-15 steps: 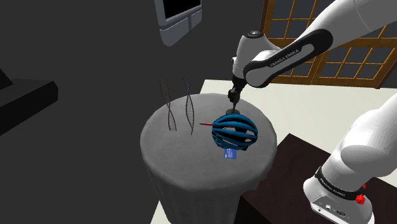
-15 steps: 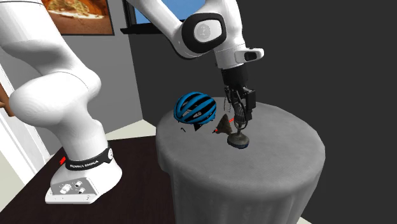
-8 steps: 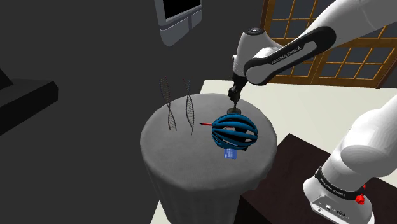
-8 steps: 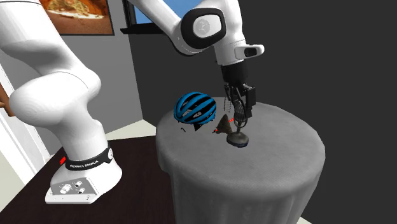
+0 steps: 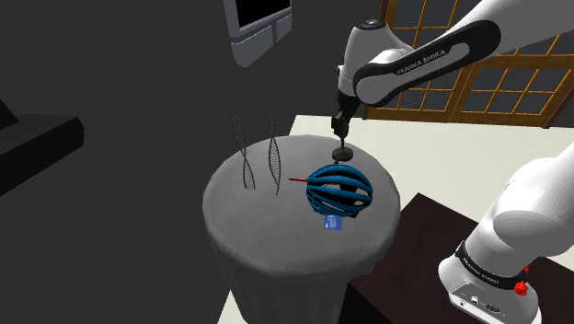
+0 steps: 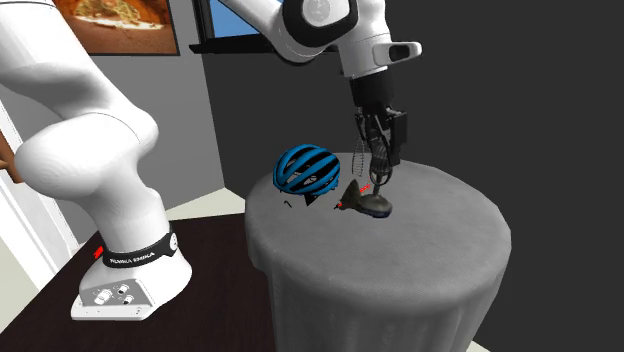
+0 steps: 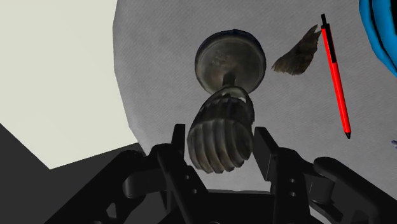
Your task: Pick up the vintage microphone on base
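- The white arm (image 5: 432, 60) reaches from the shoulder view's right, over the far side of the surface, with its wrist pointing down.
- The surface (image 5: 248, 212) is a round stand draped in grey cloth, in the middle of the shoulder view.
- A blue helmet (image 5: 338, 190) with open ribs sits on the surface's near right part in the shoulder view. In the second exterior view the helmet (image 6: 308, 168) lies left of the tool.
- Two thin twisted wire pieces (image 5: 246, 152) stand upright side by side on the left part of the surface, well apart from the helmet.
- The black tool (image 7: 220, 137) hangs above the far edge of the surface. Its two fingers (image 7: 173, 151) are partly closed and clasp the ribbed head of the microphone between them.
- The microphone (image 7: 222, 130) is held head-up in the tool, its short stem and round base pointing down toward the cloth. In the second exterior view the microphone (image 6: 376, 195) is just right of the helmet, with its base tilted. I cannot tell whether the base is clear of the cloth.
- A red pen (image 7: 335, 79) lies flat on the cloth between the microphone and the helmet.
- A small brown scrap (image 7: 298, 56) lies on the cloth near the base, just beside the pen.
- A small blue tag (image 5: 332, 222) shows at the helmet's near edge.
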Robot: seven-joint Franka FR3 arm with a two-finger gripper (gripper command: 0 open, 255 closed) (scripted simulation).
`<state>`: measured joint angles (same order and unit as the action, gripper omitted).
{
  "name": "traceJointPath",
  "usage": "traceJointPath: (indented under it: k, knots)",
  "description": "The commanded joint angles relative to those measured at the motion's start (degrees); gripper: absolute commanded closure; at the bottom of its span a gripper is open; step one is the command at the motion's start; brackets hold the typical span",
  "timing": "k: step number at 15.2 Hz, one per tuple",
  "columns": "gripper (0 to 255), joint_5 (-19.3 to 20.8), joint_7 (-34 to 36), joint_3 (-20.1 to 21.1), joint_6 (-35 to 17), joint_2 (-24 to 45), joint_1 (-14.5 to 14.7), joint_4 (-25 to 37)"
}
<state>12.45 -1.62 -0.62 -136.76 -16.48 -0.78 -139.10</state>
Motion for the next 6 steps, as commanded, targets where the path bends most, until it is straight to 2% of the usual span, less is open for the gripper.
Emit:
traceJointPath:
  k: [1,6]
  knots:
    - [255,-0.3,-0.2,0.1,1.6,-0.7,0.2,0.9]
    - [255,-0.7,-0.8,0.1,4.1,-1.6,0.3,2.5]
